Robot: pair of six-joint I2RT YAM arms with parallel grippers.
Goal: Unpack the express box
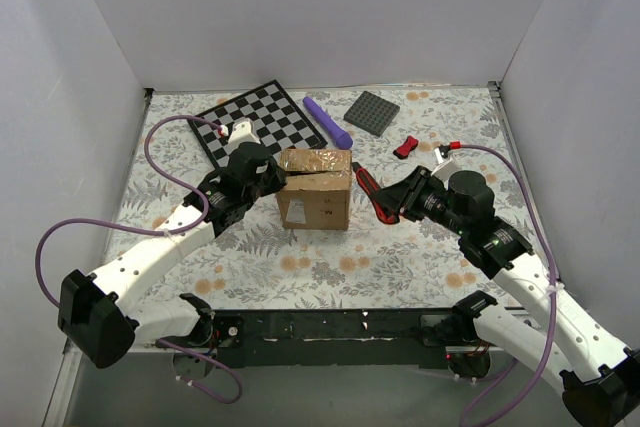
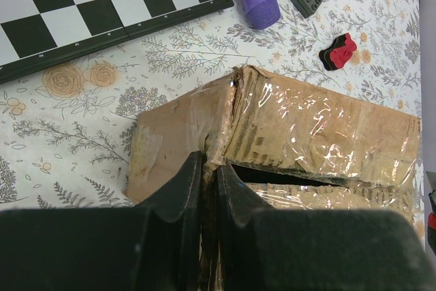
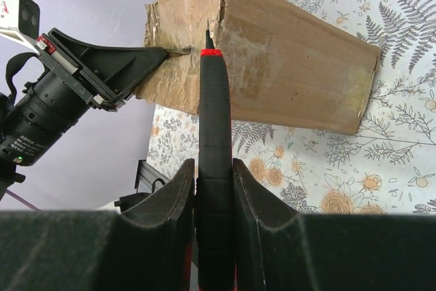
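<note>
Stretching inward, left tool seemingly pinches the express box flap; right tool clamps a cutter levelled at it.

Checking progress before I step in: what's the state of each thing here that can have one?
express box: upright, top flaps taped, seam between them gaping, flaps not folded back.
cutter: blade out, tip aimed at the box's top edge; contact unclear.
left gripper: shut on the box's flap edge.
right gripper: shut on the cutter.
chessboard: unfolded, lying flat.
</note>
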